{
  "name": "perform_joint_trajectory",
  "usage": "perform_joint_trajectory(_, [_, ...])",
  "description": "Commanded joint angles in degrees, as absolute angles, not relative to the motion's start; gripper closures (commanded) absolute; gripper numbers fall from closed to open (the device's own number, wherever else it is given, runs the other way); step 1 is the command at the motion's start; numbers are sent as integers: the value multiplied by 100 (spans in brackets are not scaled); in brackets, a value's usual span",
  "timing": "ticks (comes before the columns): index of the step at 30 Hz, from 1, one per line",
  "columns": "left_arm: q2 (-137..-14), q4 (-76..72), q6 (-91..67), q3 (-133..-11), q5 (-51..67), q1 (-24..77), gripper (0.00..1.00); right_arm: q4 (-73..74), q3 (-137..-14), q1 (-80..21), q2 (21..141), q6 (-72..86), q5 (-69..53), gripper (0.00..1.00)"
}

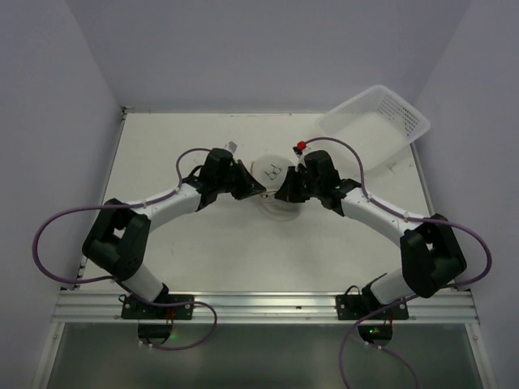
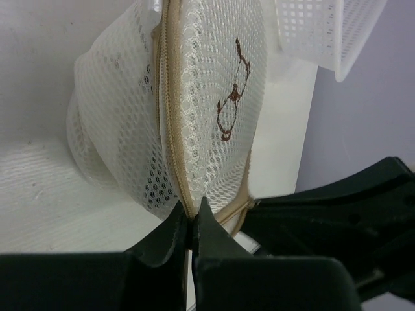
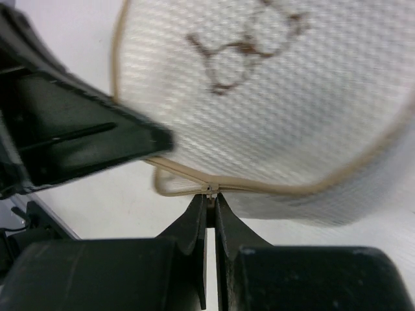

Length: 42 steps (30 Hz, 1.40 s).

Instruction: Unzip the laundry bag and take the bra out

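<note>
Above the table (image 1: 203,251), top view: laundry bag (image 1: 273,174) stood on edge at centre, between left gripper (image 1: 253,191) and right gripper (image 1: 280,194), both touching its lower rim; white basket (image 1: 377,121) well apart at the far right corner. Left wrist view: jaws closed to nothing on the tan zipper rim (image 2: 170,129) at the bag's lowest point, pinching mesh and tape together; bra drawing (image 2: 232,97) on the flat face turned to the right. Right wrist view: jaws drawn to a narrow slit, tips nipping the small zipper pull (image 3: 209,188) where the tan tape meets the bag's edge; left gripper's dark finger (image 3: 97,136) just beside it. Bra: not seen in any view, judged to be inside the closed bag. Step in hand, as judged: opening the zip. Handling advice: left grip to anchor the rim firmly, right grip to draw the pull along the curve of the rim, not straight outward, keeping the tape taut so the slider neither jams nor slips from the tips.
</note>
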<state>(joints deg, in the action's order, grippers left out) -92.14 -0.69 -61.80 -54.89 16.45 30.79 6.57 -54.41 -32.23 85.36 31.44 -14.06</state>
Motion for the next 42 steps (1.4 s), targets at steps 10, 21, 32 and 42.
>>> perform_joint_trajectory(10, [-9604, 912, -3932, -6403, 2741, 2083, 100, 1205, -5221, -1758, 8007, 2654, -1886, 100])
perform_joint_trajectory(21, [-11215, 1968, -3533, -9263, 2707, 2022, 59, 730, -5932, -3014, 8437, 3567, -2101, 100])
perform_joint_trajectory(32, [-9502, 1337, -4491, -7164, 2197, 2161, 8, 440, -6100, -3129, 8841, 3577, -1925, 100])
perform_joint_trajectory(42, [-9659, 888, -4851, -6899, 2426, 2812, 12, 448, -5924, -3357, 8860, 3367, -1837, 100])
